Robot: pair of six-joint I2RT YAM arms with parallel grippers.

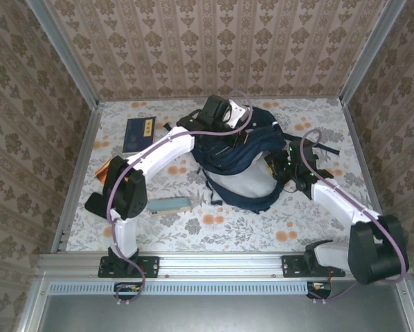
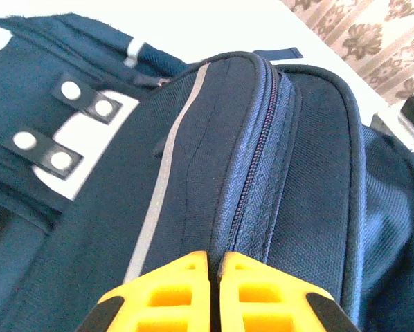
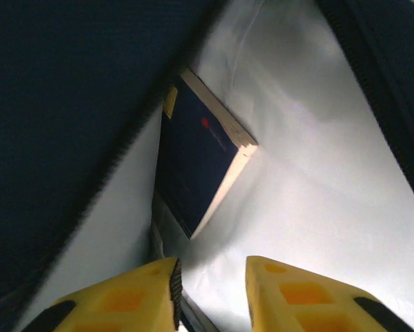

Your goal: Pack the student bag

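The student bag [image 1: 238,162], a big navy backpack with white stripes and a pale lining, lies in the middle of the table with its mouth toward me. My left gripper [image 2: 214,259] sits on the bag's top, its yellow fingers shut on a ridge of fabric beside the zipper [image 2: 252,173]. My right gripper [image 3: 212,277] is inside the bag's mouth, at the bag's right side [image 1: 284,166]. Its fingers stand apart with nothing between them. Ahead of it a navy book [image 3: 200,166] with cream page edges leans against the pale lining [image 3: 318,194].
A flat navy booklet [image 1: 139,133] lies on the table at the back left. A teal oblong case [image 1: 169,205] lies near the left arm's base, and a colourful flat item [image 1: 103,169] is partly under that arm. Patterned walls close in the table.
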